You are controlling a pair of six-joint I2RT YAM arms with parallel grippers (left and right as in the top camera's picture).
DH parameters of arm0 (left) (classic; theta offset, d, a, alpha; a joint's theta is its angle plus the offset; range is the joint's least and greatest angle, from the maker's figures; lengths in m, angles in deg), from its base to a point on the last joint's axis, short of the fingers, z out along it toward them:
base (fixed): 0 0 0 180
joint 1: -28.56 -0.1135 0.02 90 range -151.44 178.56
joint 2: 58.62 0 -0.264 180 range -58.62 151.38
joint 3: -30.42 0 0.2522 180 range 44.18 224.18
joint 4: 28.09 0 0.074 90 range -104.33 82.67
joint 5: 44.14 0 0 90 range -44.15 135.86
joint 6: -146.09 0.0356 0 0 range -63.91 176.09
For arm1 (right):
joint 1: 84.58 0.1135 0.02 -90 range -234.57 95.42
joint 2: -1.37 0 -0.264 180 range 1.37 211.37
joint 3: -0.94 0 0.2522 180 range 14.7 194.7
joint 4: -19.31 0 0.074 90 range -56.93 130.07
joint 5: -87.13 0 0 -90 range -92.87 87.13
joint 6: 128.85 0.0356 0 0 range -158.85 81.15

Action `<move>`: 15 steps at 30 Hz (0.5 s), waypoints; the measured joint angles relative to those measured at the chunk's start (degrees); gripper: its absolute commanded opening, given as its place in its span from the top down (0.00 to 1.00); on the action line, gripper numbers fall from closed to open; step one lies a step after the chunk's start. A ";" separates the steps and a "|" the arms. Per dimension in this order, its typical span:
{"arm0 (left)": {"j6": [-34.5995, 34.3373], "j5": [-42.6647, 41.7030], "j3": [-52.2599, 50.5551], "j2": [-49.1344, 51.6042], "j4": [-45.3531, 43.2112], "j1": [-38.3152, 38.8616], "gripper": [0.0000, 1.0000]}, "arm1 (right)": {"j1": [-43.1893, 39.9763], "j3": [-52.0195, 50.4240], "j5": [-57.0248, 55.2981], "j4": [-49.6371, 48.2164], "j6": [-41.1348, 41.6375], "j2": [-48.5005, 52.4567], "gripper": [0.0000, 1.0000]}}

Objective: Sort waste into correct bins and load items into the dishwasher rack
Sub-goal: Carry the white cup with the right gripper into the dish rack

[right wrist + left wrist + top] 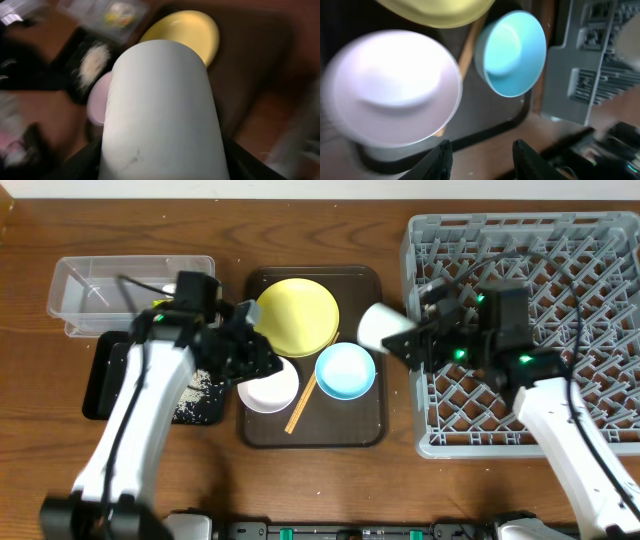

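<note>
Pale cup (380,326) pinched in my right pincer (412,342) hangs at the grey rack (600,240) edge beside the brown tray (365,435), loading step, next likely setting it among pegs; left pincer (481,159) spread empty by the white bowl (390,90).

Overhead, the light is even and soft and the picture sharp, with only faint shadows on the counter (320,200). From the left wrist, the white bowl (390,87) is smeared and slightly overexposed, the blue bowl (512,52) crisper, the rack (600,65) soft at the right edge. From the right wrist, the cup (160,115) looms bright and fairly sharp; the yellow plate (185,35) and everything behind it are dim and heavily blurred.
</note>
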State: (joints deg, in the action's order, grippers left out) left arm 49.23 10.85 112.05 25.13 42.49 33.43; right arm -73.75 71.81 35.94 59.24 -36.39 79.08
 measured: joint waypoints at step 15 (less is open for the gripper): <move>0.96 8.35 0.00 -7.30 0.74 -0.63 0.58 | -5.53 28.33 -31.91 23.74 0.44 4.79 0.99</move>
State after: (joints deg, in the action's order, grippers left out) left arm 50.20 19.20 112.05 17.83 43.23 32.79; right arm -79.27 100.13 4.03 82.98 -35.95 83.87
